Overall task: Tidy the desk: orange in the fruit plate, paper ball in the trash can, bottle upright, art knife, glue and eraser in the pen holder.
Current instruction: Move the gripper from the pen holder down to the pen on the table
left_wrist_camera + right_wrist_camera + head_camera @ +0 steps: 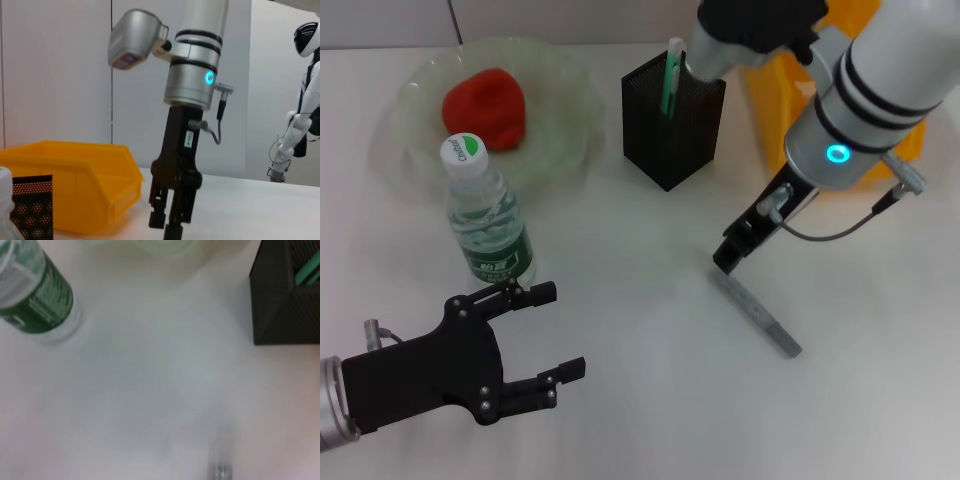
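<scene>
A grey art knife (pixel 756 315) lies flat on the white table, right of centre. My right gripper (pixel 730 255) hangs just above its far end, pointing down, fingers slightly apart and empty; it also shows in the left wrist view (pixel 169 225). The knife's tip shows in the right wrist view (pixel 220 471). The black mesh pen holder (pixel 672 125) holds a green-and-white item (pixel 670 75). The bottle (pixel 488 215) stands upright. The orange (pixel 485 108) lies in the fruit plate (pixel 410 100). My left gripper (pixel 563 330) is open and empty at the front left.
A yellow bin (pixel 770 95) stands behind my right arm at the back right. The bottle is close to my left gripper's fingers. No paper ball or eraser shows.
</scene>
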`<state>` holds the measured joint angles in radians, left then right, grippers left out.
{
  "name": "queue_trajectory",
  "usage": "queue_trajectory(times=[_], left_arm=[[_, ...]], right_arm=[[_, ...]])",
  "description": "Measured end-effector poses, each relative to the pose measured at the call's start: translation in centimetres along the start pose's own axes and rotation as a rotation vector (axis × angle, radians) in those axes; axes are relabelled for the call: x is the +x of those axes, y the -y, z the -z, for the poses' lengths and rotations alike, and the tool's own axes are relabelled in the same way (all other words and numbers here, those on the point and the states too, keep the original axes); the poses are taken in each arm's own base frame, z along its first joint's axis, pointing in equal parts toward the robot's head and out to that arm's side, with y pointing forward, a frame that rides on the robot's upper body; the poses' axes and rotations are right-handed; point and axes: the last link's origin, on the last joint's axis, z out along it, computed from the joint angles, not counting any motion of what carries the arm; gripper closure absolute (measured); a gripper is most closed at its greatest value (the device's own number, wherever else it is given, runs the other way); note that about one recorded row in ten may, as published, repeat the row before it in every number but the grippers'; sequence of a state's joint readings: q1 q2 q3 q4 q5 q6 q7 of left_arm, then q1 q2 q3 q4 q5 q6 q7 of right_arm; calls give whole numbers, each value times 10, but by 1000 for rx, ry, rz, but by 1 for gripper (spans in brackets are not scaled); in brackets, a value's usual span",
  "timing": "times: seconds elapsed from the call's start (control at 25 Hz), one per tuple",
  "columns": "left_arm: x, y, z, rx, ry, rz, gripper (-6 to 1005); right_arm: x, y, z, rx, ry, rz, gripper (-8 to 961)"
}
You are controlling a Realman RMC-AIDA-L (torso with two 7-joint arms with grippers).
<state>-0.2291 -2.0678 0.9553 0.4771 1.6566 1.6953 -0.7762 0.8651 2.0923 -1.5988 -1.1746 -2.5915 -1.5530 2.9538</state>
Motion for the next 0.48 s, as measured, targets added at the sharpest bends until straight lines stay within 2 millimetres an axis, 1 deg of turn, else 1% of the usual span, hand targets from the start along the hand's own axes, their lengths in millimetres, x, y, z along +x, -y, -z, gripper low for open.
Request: queue_trajectory(times=[0.08, 0.4, 0.48], left_arm=[[0, 0, 0, 1, 1, 1, 185], [0, 0, 0, 2, 0, 0, 185], [0, 1, 0, 3, 2, -1, 185]], right_arm=[[2, -1, -6, 3, -18, 8, 416], [3, -5, -17, 6, -42, 26, 418], [4, -6, -22, 15, -53, 38, 418]])
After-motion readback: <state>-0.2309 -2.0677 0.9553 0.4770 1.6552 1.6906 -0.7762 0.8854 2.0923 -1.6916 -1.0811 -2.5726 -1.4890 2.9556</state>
